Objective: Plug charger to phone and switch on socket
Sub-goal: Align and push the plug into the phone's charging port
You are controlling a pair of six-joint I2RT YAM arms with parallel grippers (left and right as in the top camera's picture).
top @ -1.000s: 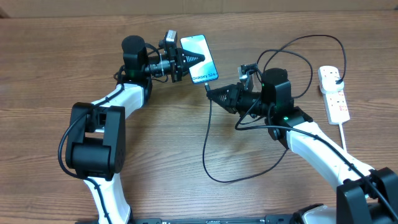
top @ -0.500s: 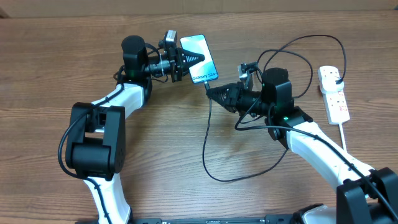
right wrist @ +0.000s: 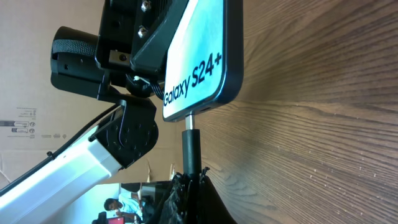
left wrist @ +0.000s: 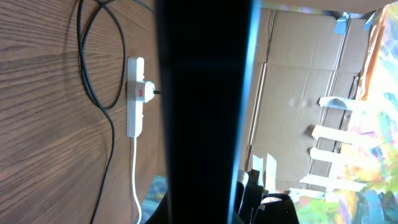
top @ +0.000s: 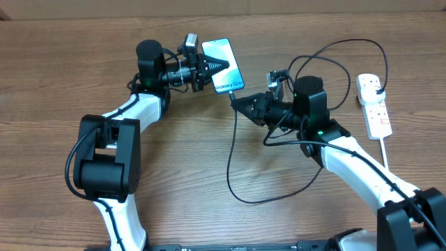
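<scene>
Overhead first. Holding the phone (top: 221, 50) up off the table (top: 83, 63) with the left gripper (top: 217, 66), clenched across its body. Just below the phone's bottom edge, pinching the connector end of the charger (top: 230, 164) in the right gripper (top: 235, 102), closed tight on it. Looping away from the phone, then running far out to the side of the phone to reach the socket (top: 376, 111), with the white plug already seated in its far end.

Left wrist next. Mostly blocked by the dark back of the phone. Beyond the phone, catching the socket with a red switch showing and a white cord (left wrist: 134, 180) trailing off; on or off, cannot tell.

Right wrist now. Right at the phone's port, tip meeting the opening, a sliver of metal exposed. Lined up straight with the phone's bottom edge. Fully home or not, cannot tell.

Judging progress: wall end plugged, phone end at or just into the port. Left to do, by the look of it: pushing home, letting go, flicking the switch.
</scene>
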